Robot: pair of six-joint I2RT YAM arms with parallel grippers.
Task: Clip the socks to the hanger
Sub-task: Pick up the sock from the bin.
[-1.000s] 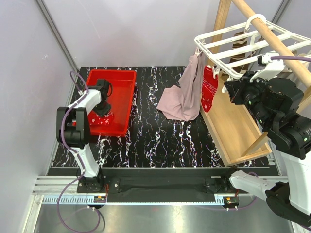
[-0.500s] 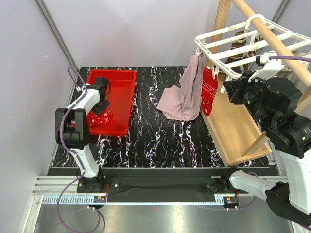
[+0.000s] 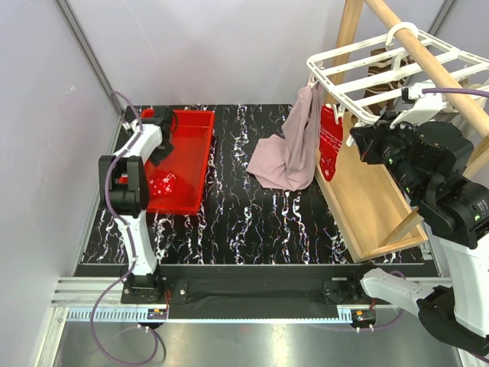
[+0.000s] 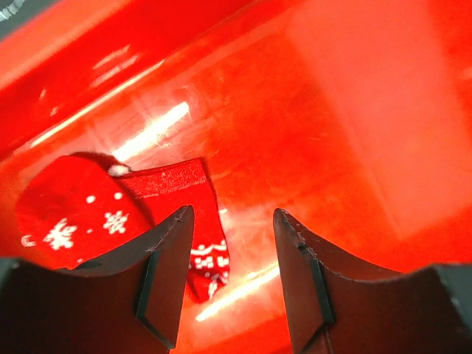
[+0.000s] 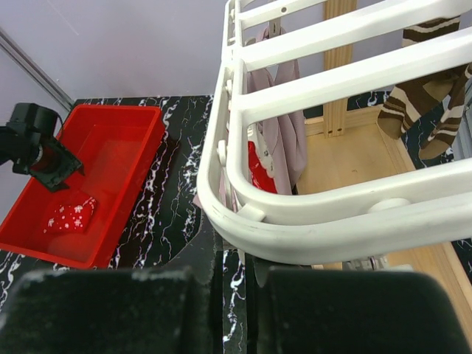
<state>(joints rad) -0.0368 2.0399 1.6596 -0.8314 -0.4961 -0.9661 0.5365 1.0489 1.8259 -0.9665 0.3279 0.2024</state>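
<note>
A red sock with white specks [image 3: 160,186] lies in the red tub [image 3: 191,118]. It also shows in the left wrist view [image 4: 81,214]. My left gripper [image 3: 159,144] hangs open and empty over the tub floor [image 4: 232,221], with the sock just beyond its left finger. The white grid hanger [image 3: 367,61] hangs from the pole. Clipped to it are a mauve cloth [image 3: 294,149], a second red sock [image 3: 330,141] and a striped sock [image 3: 380,73]. My right gripper [image 5: 237,258] sits under the hanger's rim [image 5: 332,221], fingers almost together around a small white clip tab.
A wooden frame [image 3: 374,206] and a slanted wooden pole [image 3: 435,65] fill the right side. The mauve cloth's lower end drapes on the black marbled table [image 3: 244,214]. The tub stands at the far left.
My left gripper has moved from over the red sock towards the tub's far end, still open and empty. The sock now lies uncovered. The right arm has not moved.
</note>
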